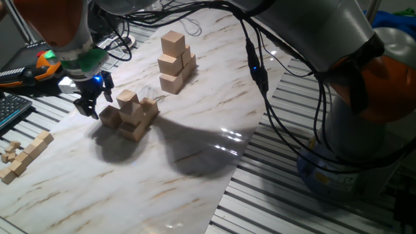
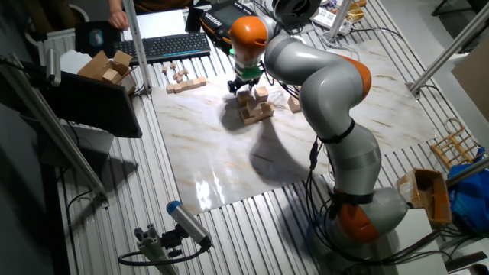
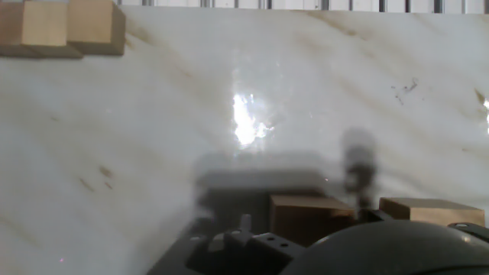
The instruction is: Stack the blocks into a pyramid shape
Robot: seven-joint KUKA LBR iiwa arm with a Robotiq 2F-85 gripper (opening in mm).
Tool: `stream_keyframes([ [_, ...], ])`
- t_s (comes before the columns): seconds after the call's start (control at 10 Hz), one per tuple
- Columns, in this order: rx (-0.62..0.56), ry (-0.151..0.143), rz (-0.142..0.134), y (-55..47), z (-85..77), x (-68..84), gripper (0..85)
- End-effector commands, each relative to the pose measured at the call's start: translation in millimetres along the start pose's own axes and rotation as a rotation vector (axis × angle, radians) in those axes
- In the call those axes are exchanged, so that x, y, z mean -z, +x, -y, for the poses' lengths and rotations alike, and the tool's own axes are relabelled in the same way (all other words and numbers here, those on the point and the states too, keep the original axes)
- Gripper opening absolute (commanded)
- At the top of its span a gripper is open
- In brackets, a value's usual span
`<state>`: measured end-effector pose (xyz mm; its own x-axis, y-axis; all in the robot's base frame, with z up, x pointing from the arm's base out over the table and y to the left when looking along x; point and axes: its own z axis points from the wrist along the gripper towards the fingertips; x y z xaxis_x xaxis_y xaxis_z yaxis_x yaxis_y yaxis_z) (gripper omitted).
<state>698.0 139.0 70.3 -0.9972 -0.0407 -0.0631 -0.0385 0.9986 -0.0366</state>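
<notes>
1. A small pile of blocks [image 1: 132, 114] sits left of the middle of the marble table [image 1: 195, 162]; several tan cubes lie touching one another on the surface and one cube [image 1: 127, 99] rests on top of them.
2. In the other fixed view the same pile [image 2: 256, 109] lies just below the orange wrist of the arm [image 2: 321, 84], with its top cube [image 2: 261, 94] showing beside the hand.
3. A second group, a taller stack of blocks [image 1: 175, 62], stands farther back on the table, well apart from the pile; its cubes sit one above another, slightly offset.
4. The gripper [image 1: 92, 104] hangs just beside the left edge of the pile, low over the table, with a blue light glowing on its body.
5. Its two dark fingers [image 1: 85, 107] stand apart with nothing between them, though the view is dim and I may be misjudging how wide the gap is.
6. The hand view shows bare marble, three blocks [image 3: 61, 29] at the top left corner and two more block tops [image 3: 309, 218] at the lower edge, near the blurred hand.
7. A row of thin wooden pieces [image 1: 23, 156] lies at the table's left edge.
8. A keyboard [image 2: 164, 47] lies beyond the far side of the table.
9. Black cables [image 1: 260, 78] hang from the arm over the table's right side.
</notes>
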Motion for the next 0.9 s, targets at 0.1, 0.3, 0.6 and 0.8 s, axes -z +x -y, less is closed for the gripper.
stream_keyframes([
  [0.1, -0.017, -0.013, 0.002, 0.4, -1.7, -4.8, 68.0],
  [0.3, -0.028, -0.013, 0.007, 1.7, -3.1, -8.2, 68.0],
  [0.6, -0.035, -0.023, 0.010, 3.2, -3.5, -12.8, 68.0],
  [0.8, -0.035, -0.022, 0.018, 5.1, -3.7, -15.8, 68.0],
])
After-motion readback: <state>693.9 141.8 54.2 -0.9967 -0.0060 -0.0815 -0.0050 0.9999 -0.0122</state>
